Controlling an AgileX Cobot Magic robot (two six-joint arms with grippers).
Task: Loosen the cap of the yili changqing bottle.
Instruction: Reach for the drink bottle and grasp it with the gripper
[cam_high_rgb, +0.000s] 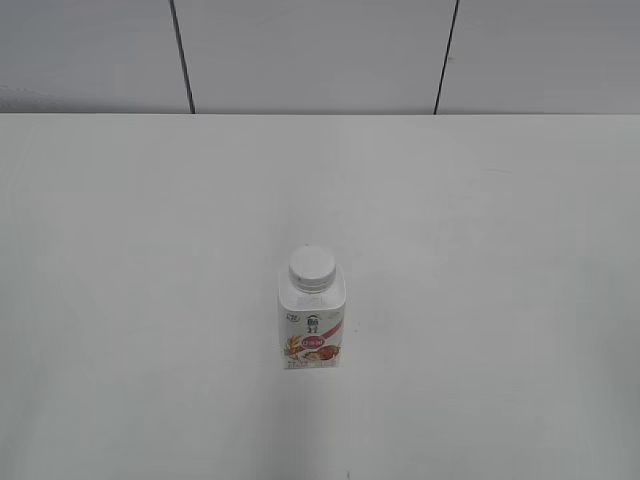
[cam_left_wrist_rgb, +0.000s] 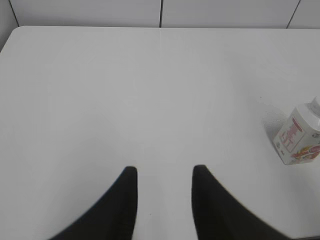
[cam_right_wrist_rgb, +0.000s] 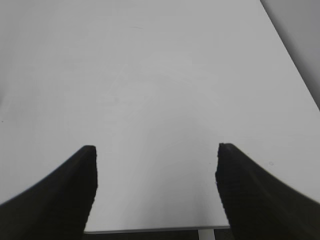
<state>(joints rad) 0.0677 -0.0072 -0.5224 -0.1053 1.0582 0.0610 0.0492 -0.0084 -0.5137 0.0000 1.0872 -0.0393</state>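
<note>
Bottle (cam_high_rgb: 312, 325) upright mid-table (cam_high_rgb: 140, 300), cap (cam_high_rgb: 312, 266) on top; wall panels (cam_high_rgb: 310, 50) behind table.

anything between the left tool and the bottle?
Nothing: in the left wrist view only bare white table runs from the part-open left tool to the yili changqing bottle, which stands at the right edge.

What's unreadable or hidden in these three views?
- Cap: cut off by the right edge in the left wrist view.
- Bottle: label print too small in the exterior view; absent from the right wrist view.
- Left gripper and right gripper: bodies cut off by the bottom edges.
</note>
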